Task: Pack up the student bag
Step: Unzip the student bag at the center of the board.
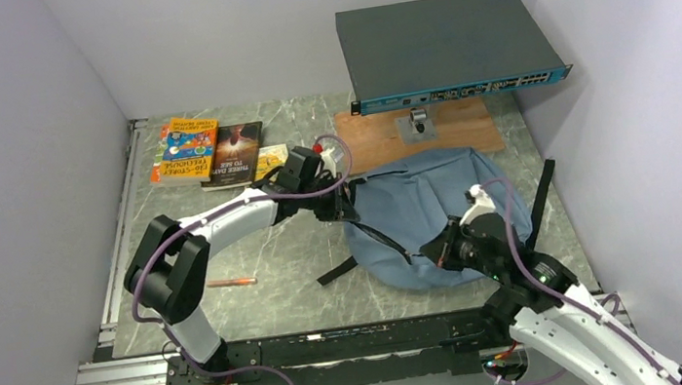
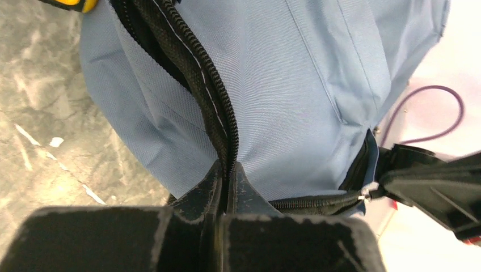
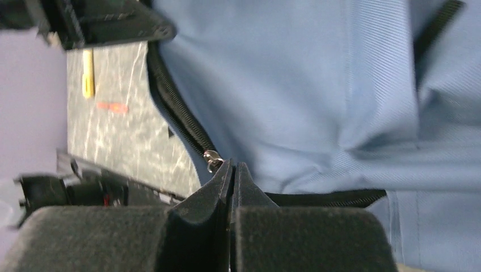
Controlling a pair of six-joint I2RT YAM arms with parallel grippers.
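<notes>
Left gripper (image 2: 227,173) is pinched fully closed on the black zipper track (image 2: 207,90) of the student bag (image 1: 426,197), at its left side. Right gripper (image 3: 232,170) is closed on the metal pull of the same track. That bag lies flat toward the right edge of the table (image 1: 296,257), overlapping the wooden board (image 1: 467,128)

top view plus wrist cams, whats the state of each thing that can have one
student bag: lying flat
zip: looks partly open
left gripper: shut on the zip edge
right gripper: shut on the zip pull
books: closed, lying flat
</notes>
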